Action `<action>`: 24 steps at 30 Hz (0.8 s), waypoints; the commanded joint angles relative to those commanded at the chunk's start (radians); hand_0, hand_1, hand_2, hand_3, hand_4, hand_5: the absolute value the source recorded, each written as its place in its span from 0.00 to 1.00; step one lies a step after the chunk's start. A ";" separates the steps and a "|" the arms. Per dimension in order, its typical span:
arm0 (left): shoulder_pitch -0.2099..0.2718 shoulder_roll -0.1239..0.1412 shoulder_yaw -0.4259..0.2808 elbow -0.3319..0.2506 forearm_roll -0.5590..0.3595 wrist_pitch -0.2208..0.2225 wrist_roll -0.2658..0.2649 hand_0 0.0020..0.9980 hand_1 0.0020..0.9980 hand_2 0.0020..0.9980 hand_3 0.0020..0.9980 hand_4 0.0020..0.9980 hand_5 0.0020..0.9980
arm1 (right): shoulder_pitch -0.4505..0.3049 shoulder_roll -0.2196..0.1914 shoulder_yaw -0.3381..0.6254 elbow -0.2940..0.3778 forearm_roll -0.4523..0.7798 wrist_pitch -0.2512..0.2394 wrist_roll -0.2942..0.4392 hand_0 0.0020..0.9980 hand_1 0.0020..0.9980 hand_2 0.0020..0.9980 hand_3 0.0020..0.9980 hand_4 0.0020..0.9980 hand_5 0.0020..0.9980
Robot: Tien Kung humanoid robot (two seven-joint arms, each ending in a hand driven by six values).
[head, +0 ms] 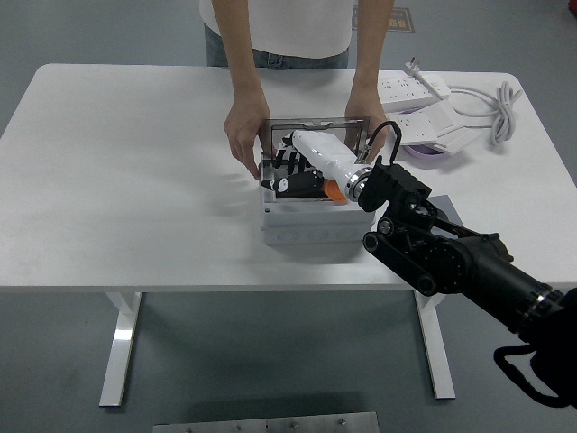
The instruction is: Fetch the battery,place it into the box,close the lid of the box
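The battery (330, 190), of which only an orange part is showing, is lying inside the box (306, 221), mostly hidden under the right hand (296, 171). The box is grey, sitting near the middle of the table (126, 180), and its lid (311, 128) is standing open at the far side.

The right hand is reaching down into the box opening, its white casing sloping up toward the black arm (451, 257) that is coming in from the lower right. The black fingers (285, 165) are curling downward over the contents at the left of the opening; whether they are gripping the battery or only resting over it cannot be told.

A person is standing at the far side of the table. The person's one hand (242, 135) is holding the box's left far corner, and the other hand (370, 126) is resting at the right far corner, next to the lid.

To the right of the box, a purple dish (425, 153) is sitting on the table, with white power strips (416, 88) and a coiled white cable (496, 113) lying beyond it, well apart from the box.
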 joint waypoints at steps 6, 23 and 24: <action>0.002 -0.001 -0.003 -0.001 0.002 0.001 0.003 0.63 0.70 0.57 0.54 0.50 0.00 | -0.001 -0.013 0.013 0.013 0.025 0.000 -0.011 0.46 0.39 0.43 0.47 0.91 0.66; 0.016 0.000 -0.010 -0.005 0.000 0.010 0.017 0.63 0.70 0.57 0.54 0.50 0.00 | -0.002 -0.040 0.008 0.052 0.065 -0.017 -0.050 0.30 0.34 0.40 0.44 0.90 0.68; 0.017 0.000 -0.010 -0.005 -0.001 0.011 0.018 0.63 0.70 0.57 0.54 0.50 0.00 | -0.002 -0.040 0.007 0.054 0.068 -0.018 -0.052 0.30 0.34 0.40 0.44 0.90 0.68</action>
